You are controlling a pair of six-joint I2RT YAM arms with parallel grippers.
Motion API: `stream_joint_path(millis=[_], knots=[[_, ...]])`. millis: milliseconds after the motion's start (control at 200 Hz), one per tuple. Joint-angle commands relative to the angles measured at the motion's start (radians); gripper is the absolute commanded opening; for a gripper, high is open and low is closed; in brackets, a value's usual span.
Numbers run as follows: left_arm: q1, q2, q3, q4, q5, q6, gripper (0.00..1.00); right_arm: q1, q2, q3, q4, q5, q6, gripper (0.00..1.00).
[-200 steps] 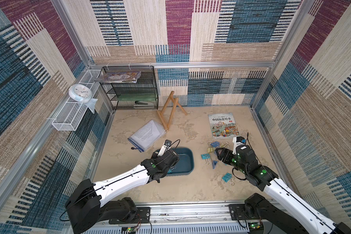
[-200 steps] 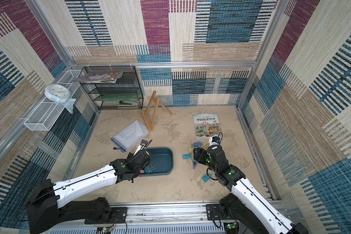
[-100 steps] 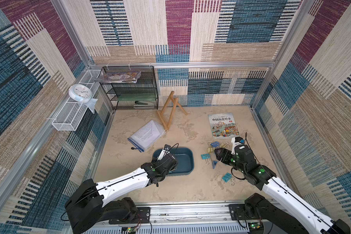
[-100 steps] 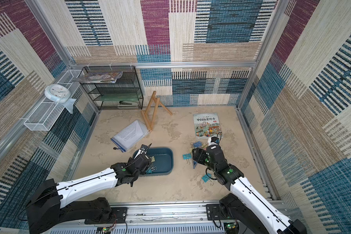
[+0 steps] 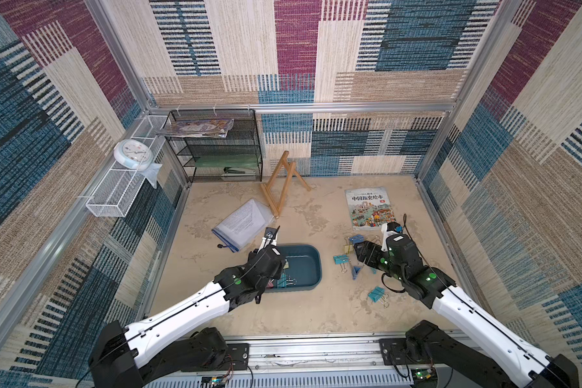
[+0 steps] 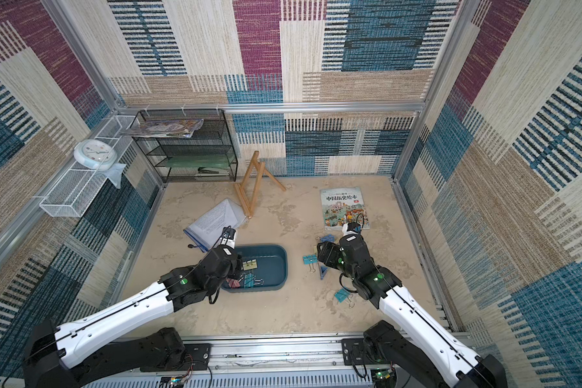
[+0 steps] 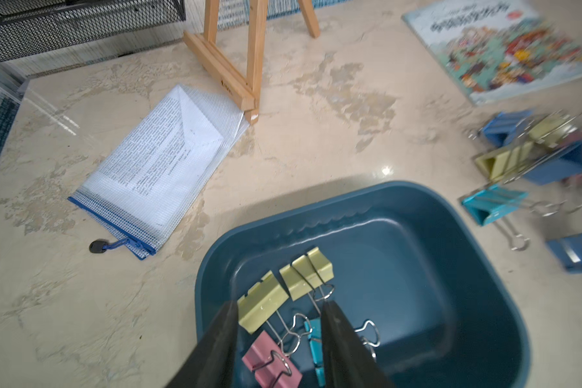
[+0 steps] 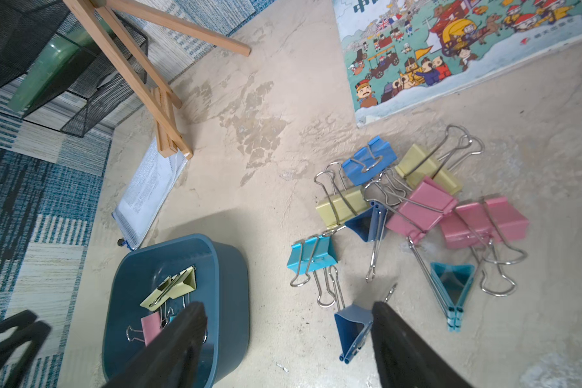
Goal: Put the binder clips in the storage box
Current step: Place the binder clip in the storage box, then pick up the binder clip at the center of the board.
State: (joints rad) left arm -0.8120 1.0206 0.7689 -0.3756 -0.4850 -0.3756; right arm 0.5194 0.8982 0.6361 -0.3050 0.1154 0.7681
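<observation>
Drop-off step, seemingly done: left gripper (image 7: 279,304) spread, pinching nothing, over yellow clip (image 7: 306,277) in box (image 7: 400,268) directly beneath. Right gripper (image 8: 288,305) spread wide, empty, beside dark blue clip (image 8: 351,327); clip pile (image 8: 420,208) just beyond. Next: lower right, pinch blue clip, carry to box.

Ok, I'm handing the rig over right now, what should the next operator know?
Left gripper: open, over the box, holding nothing.
Right gripper: open, over a blue clip on the table.
Done: in the box, two yellow clips, one pink, one teal.
Left: at least nine loose clips on the table.
</observation>
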Motion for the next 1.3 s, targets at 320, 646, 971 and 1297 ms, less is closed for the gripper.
stream_joint_path(millis=[320,646,971,1297], knots=[[0.377,-0.099,-0.09,0.181,0.707,-0.315,0.52,0.0,0.244,0.082,-0.194,0.055,0.014,0.8],[0.417,-0.121,-0.126,0.138,0.659,-0.304,0.95,0.032,0.275,0.012,-0.106,0.0,0.061,0.69],[0.418,-0.132,-0.137,0.125,0.644,-0.265,0.99,0.093,0.402,0.026,-0.068,0.046,0.071,0.55],[0.418,-0.136,-0.14,0.13,0.638,-0.245,0.99,0.097,0.374,-0.004,-0.09,0.064,0.064,0.28]])
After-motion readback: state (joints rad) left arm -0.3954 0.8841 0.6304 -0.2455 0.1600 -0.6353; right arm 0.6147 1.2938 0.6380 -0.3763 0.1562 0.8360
